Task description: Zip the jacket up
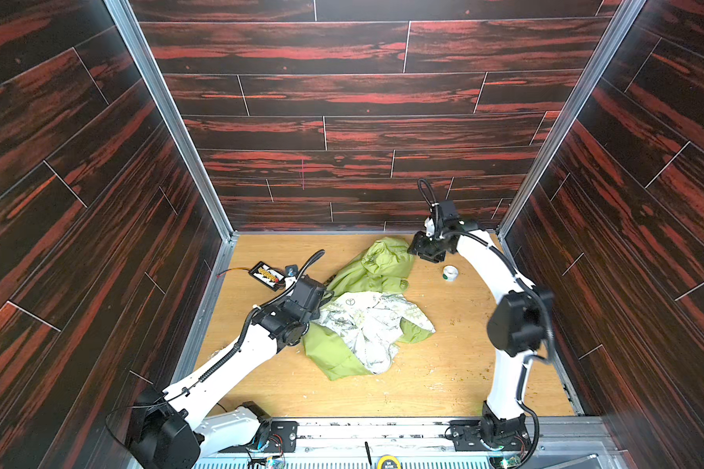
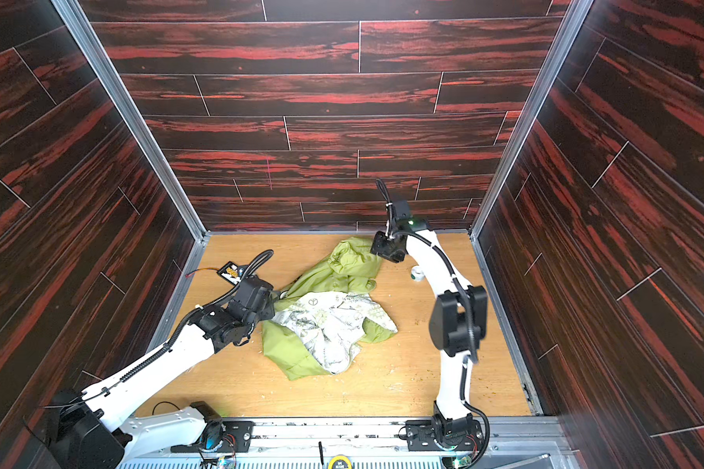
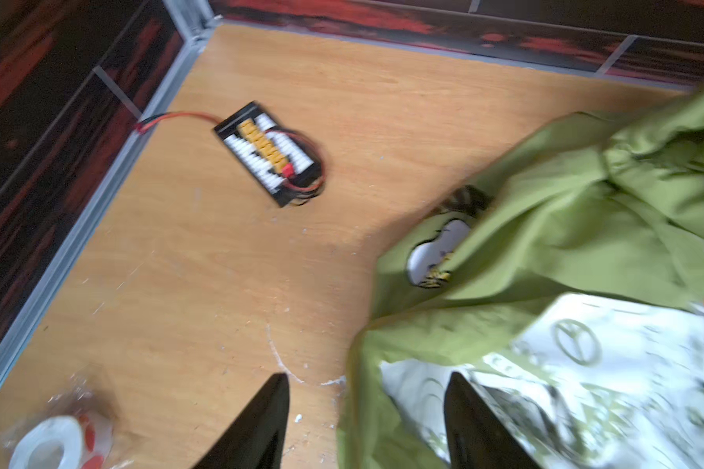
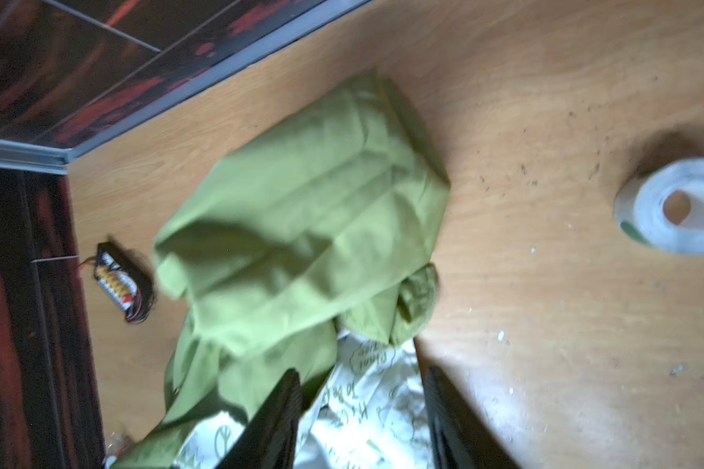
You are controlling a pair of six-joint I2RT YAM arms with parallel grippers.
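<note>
The jacket (image 1: 366, 312) lies crumpled near the middle of the desk (image 1: 423, 385), and both top views show its long axis running from about 7 o'clock to 1 o'clock. At the 1 o'clock end the green cloth is bunched into a lump. At the 7 o'clock end a flat green fold comes to a corner. Between them the white lining (image 1: 366, 325) is turned up, so the front is open. Which end is the collar I cannot tell, and no zipper shows clearly. A white print (image 3: 435, 251) peeks from a fold on the 9 o'clock side.

The left fingers (image 3: 261, 422) stand well apart at the jacket's 9 o'clock edge. One is over bare desk and one is over the lining, with nothing gripped between them. This view is blurred. The right fingers (image 4: 273, 414) are also spread. They hang over the 1 o'clock end above green cloth and lining, and they hold nothing.

A black board (image 1: 267, 275) with yellow plugs and red wires lies at about 10 o'clock from the jacket, near it but apart. A white tape roll (image 1: 450, 273) sits at about 2 o'clock, beside the right arm (image 1: 480, 260). A second roll (image 3: 49, 444), marked with red, shows only in the left wrist view.
</note>
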